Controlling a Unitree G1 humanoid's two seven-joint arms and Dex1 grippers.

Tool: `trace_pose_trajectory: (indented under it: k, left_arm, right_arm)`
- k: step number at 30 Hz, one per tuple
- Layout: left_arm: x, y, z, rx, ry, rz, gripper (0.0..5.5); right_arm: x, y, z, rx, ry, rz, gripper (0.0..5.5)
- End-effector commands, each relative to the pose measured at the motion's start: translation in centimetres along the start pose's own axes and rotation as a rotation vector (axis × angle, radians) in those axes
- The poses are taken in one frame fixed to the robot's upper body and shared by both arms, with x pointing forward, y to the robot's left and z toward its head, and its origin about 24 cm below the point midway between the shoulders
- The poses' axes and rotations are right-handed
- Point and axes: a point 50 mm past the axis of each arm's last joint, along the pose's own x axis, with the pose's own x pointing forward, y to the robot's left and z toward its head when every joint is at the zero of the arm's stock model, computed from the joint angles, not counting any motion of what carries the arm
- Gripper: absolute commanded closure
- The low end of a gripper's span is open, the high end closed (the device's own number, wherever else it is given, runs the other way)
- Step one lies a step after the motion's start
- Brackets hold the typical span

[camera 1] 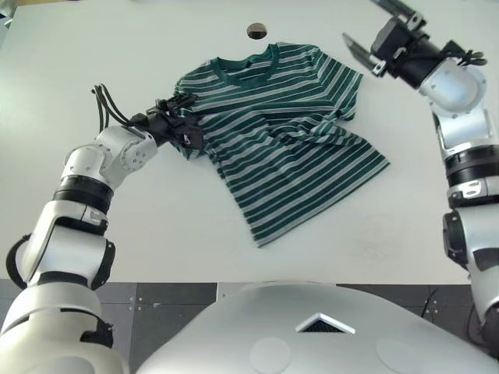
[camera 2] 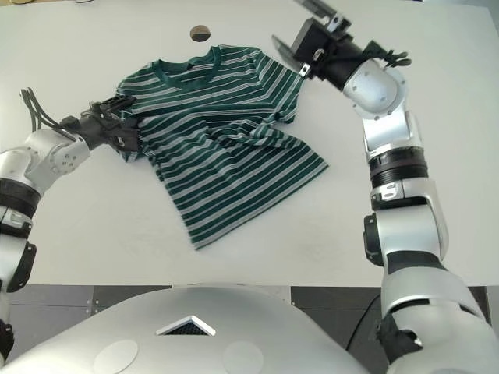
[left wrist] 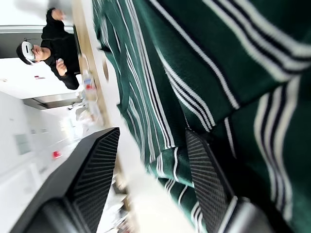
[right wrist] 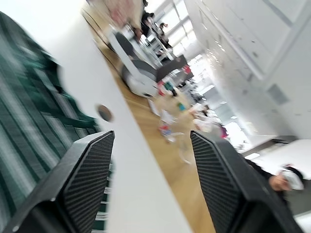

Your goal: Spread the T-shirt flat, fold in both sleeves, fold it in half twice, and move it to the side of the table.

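T-shirt (camera 1: 281, 132) lies rumpled on white table (camera 1: 195, 234) near hole (camera 1: 256, 31).

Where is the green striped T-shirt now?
The green striped T-shirt lies centrally on the white table, just before the round dark hole, with the left gripper at its sleeve.

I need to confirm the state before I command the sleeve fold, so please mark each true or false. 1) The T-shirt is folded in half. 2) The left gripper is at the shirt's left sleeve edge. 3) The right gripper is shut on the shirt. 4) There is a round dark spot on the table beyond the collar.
1) False. The T-shirt lies unfolded and wrinkled, with its front showing from collar to hem.
2) True. The left gripper is open at that edge.
3) False. The right gripper is open and appears clear of the fabric, near the right sleeve.
4) True. The round dark spot is on the table.
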Motion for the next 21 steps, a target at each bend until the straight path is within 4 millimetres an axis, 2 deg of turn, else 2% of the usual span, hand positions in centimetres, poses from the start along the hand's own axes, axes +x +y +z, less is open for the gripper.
trace_pose_trajectory:
  k: [1,4,6,9,10,13,16,19,21]
  left_arm:
    - [0.5,-2.7,-1.3,0.358,0.08,-0.138,2.98]
    - [1.9,-0.1,-0.6,0.443,0.04,0.006,2.98]
    - [1.7,0.7,-1.1,0.47,0.031,0.071,2.98]
    - [1.8,2.2,0.0,0.342,-0.057,0.26,2.98]
    - [1.8,3.4,0.4,0.271,-0.093,0.358,2.98]
    - [1.1,6.5,-0.2,0.145,-0.094,0.51,2.98]
    - [0.0,9.4,-1.1,0.128,-0.081,0.608,2.98]
    - [-0.9,10.8,-0.9,0.132,-0.104,0.66,2.98]
    - [-1.3,11.1,0.5,0.1,-0.171,0.679,2.98]
  right_arm:
    - [-0.1,4.7,1.2,0.136,-0.037,0.209,2.6]
    - [-0.6,7.3,1.4,0.147,-0.025,0.319,2.6]
    - [-0.7,8.3,1.8,0.168,-0.048,0.362,2.6]
    - [-0.6,9.0,2.5,0.188,-0.095,0.398,2.6]
    - [-0.6,9.1,2.6,0.191,-0.097,0.398,2.6]
    - [-0.5,8.8,2.5,0.195,-0.098,0.395,2.6]
    - [-0.8,9.5,2.4,0.184,-0.089,0.433,2.6]
    - [-1.0,10.7,1.5,0.099,-0.032,0.484,2.6]
    - [-0.8,11.8,0.1,-0.129,0.059,0.513,2.6]
